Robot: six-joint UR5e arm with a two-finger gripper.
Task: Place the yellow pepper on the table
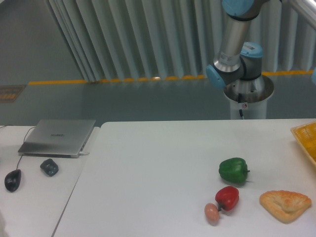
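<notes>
The yellow pepper does not show in the camera view; it is hidden or out of frame. The white table (148,168) fills the lower middle and right. Only the arm's base and lower joints (237,64) show at the back right, behind the table's far edge. The gripper is out of frame, above or to the right. The yellow-orange basket (306,140) is cut off by the right edge; I cannot see inside it.
On the table's right side lie a green pepper (233,170), a red pepper (227,197), a small pinkish egg-like thing (212,213) and a golden-brown pastry wedge (285,205). The adjoining desk at the left holds a laptop (58,137), a mouse (13,179) and a small dark object (49,167).
</notes>
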